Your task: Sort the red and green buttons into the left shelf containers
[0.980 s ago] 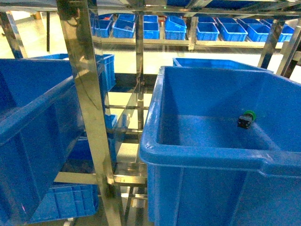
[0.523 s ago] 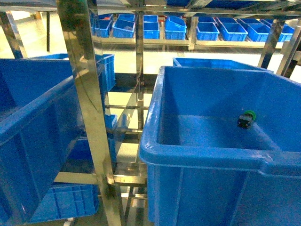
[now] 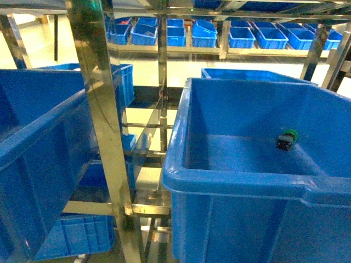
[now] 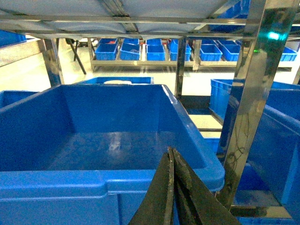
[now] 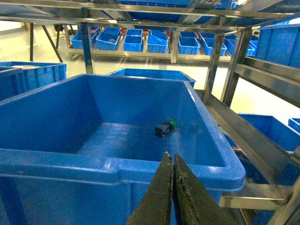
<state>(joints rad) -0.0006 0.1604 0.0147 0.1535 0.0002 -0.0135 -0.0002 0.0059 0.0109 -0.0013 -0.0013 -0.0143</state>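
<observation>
A green button [image 3: 287,139] lies on its side on the floor of the large blue tub [image 3: 181,175] at the right of the head view, near its far right wall. The right wrist view shows the same green button [image 5: 165,128] inside that tub [image 5: 117,165]. My right gripper [image 5: 170,155] is shut and empty, hanging just outside the tub's near rim. My left gripper [image 4: 171,151] is also shut with nothing in it, in front of the near rim of another large blue tub [image 4: 108,180], whose visible floor is bare. No red button is in view. Neither gripper shows in the head view.
A steel shelf post [image 3: 104,120] stands between the left tub [image 3: 44,137] and the right tub. The same kind of post [image 4: 246,103] is right of my left gripper. Rows of small blue bins [image 3: 192,33] fill a far rack. More blue crates [image 3: 77,235] sit below.
</observation>
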